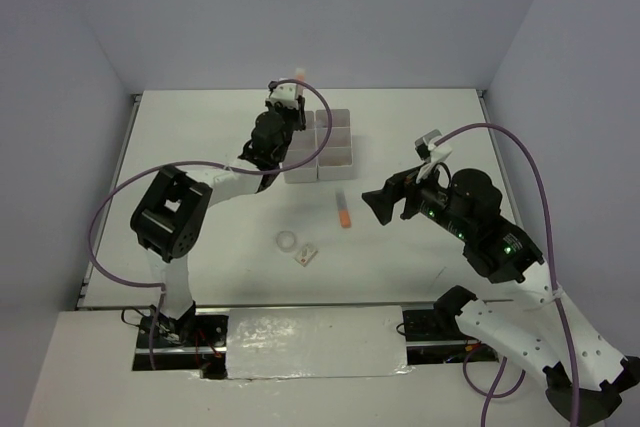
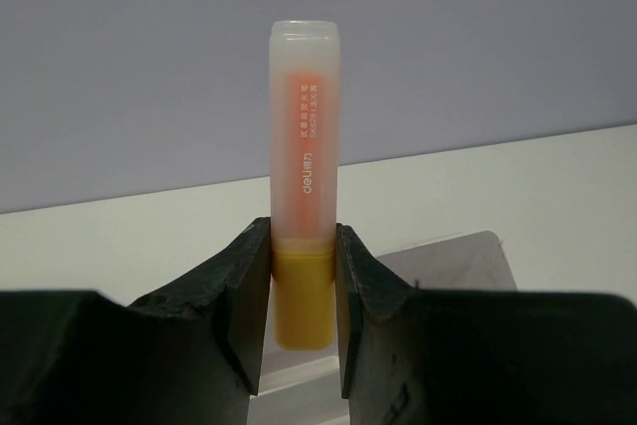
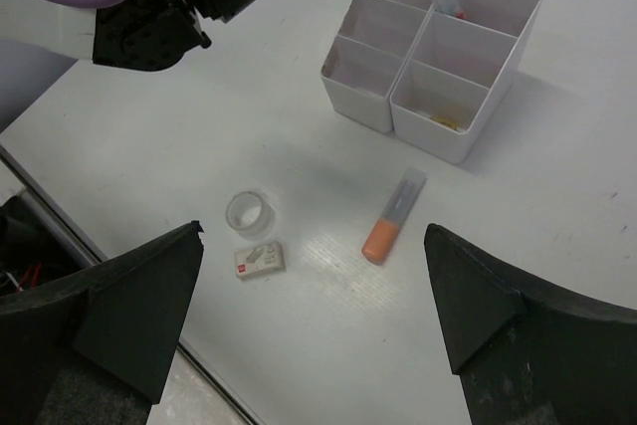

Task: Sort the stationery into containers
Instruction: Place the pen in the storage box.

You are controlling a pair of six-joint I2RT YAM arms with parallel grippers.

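We see soft, even light from overhead. The white tabletop (image 1: 390,117) reads bright with no blown-out patches, and the walls carry a bluish cast. In the right wrist view the containers (image 3: 435,42) throw a faint, blurred shadow to their right. In the left wrist view the highlighter (image 2: 305,196) is crisp and its print legible, while the left tool (image 2: 303,246) around it is near-black, its fingers (image 2: 234,316) showing little detail.

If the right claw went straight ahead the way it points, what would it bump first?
Most likely the left arm, straight ahead of the right gripper. Depth is unclear, so it might pass beside it.
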